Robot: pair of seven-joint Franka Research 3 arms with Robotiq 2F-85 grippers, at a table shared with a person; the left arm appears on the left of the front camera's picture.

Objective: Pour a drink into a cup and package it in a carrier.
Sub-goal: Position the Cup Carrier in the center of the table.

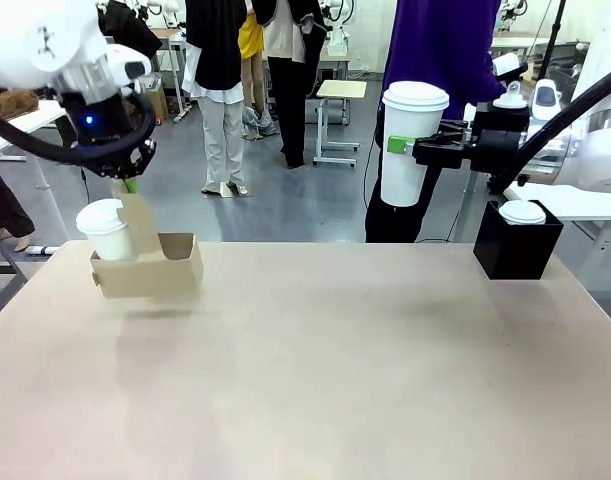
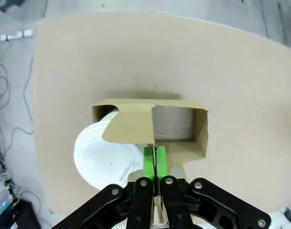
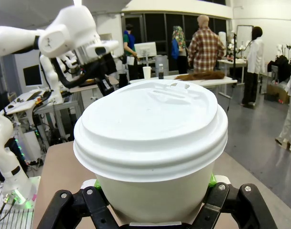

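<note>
The tall white lidded paper cup (image 1: pixel 413 115) is clamped upright in the right pincer (image 1: pixel 403 148), upper right; the brown cardboard carrier (image 1: pixel 150 272), pinched by the left pincer (image 1: pixel 131 186), is held far left, empty pocket (image 1: pixel 177 250) rightward.

The low brown cardboard drink carrier (image 1: pixel 150 275) hides the lower body of the white lidded paper cup (image 1: pixel 105 228) seated in it, the black box (image 1: pixel 513 250) conceals everything beneath a white lid (image 1: pixel 523 212), and the second white lidded cup (image 3: pixel 150 143) shows just its upper part above the right wrist view's bottom edge.
</note>
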